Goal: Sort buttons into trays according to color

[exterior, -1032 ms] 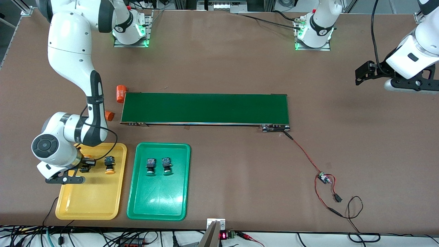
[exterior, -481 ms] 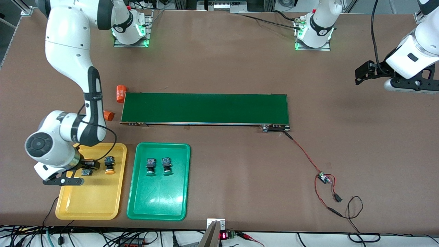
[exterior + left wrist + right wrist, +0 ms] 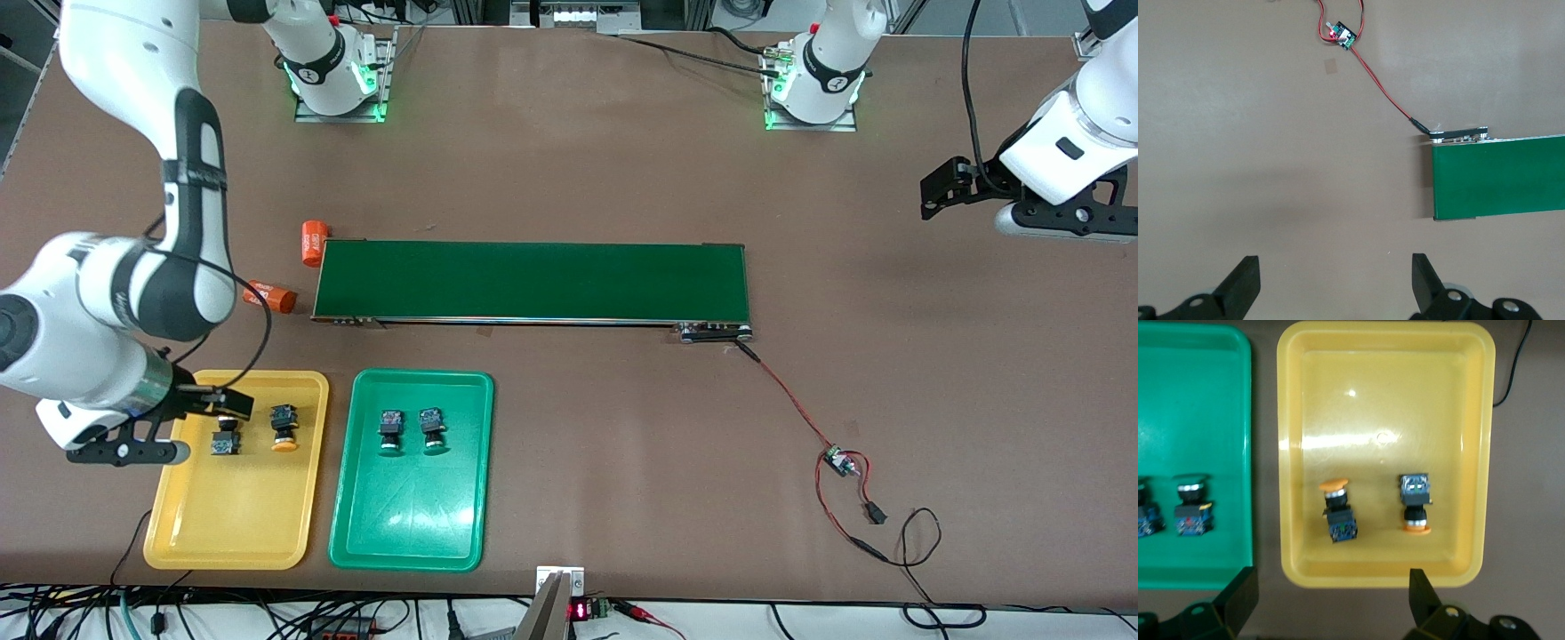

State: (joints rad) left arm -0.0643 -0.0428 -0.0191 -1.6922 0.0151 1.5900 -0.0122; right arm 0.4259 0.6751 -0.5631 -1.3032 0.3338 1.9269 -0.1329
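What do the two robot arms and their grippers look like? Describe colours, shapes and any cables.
Both arms are glossy white with rounded segments and black bands at the joints. The right arm has a thin black cable looping down toward its wrist. Each base glows green. The right gripper and left gripper are matte black, with two flat, angular fingers on a bolted black bracket.

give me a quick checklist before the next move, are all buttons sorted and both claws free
1. Two yellow-orange buttons lie in the yellow tray: ok.
2. Two green buttons lie in the green tray: ok.
3. Conveyor belt carries no button: ok.
4. Right claw open, holding nothing, over the yellow tray's edge: ok.
5. Left claw open, holding nothing, waiting over bare table at the left arm's end: ok.
6. Buttons elsewhere on the table: none seen, ok.
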